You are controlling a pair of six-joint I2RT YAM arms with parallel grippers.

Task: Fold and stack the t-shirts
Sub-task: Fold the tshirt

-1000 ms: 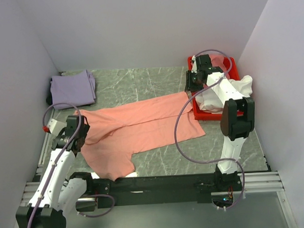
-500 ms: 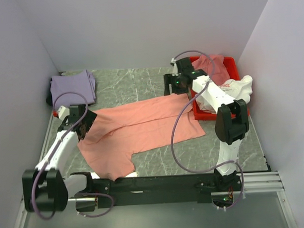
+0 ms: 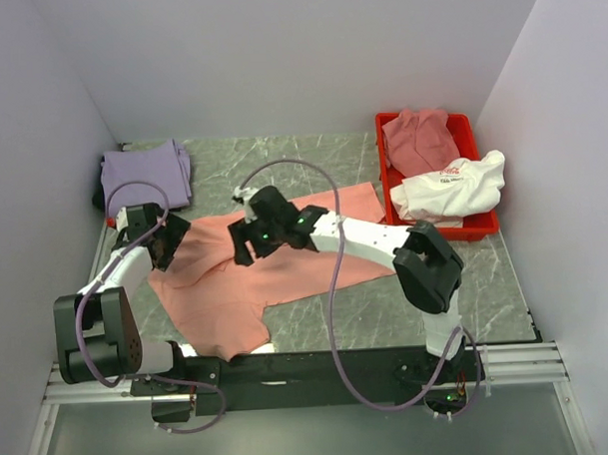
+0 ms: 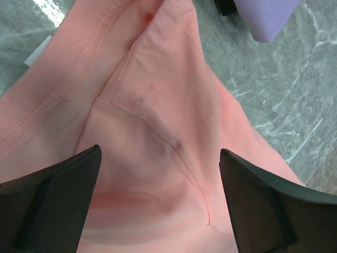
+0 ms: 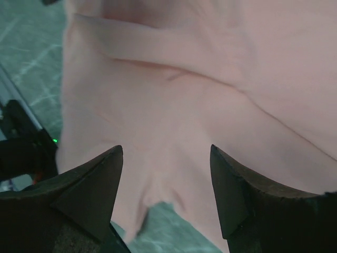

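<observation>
A salmon-pink t-shirt [image 3: 226, 290] lies spread and creased across the middle of the table. My left gripper [image 3: 168, 244] is over its left edge, open, with only pink cloth [image 4: 158, 121] showing between the fingers [image 4: 58, 200]. My right gripper [image 3: 243, 252] hangs open over the shirt's middle; in the right wrist view [image 5: 166, 179] the pink cloth and one of its edges lie below the jaws. Neither gripper holds anything. A folded lavender t-shirt [image 3: 145, 173] lies at the back left and shows again [image 4: 268, 16] in the left wrist view.
A red bin [image 3: 470, 132] stands at the back right, holding a dusty rose t-shirt [image 3: 421, 139] and a white t-shirt with red print [image 3: 452, 187]. Walls close in the table on three sides. The right arm stretches across the pink shirt.
My right arm swung from the red bin leftward to the middle of the pink shirt. The left gripper moved farther back along the shirt's left edge. Both grippers opened wider.
</observation>
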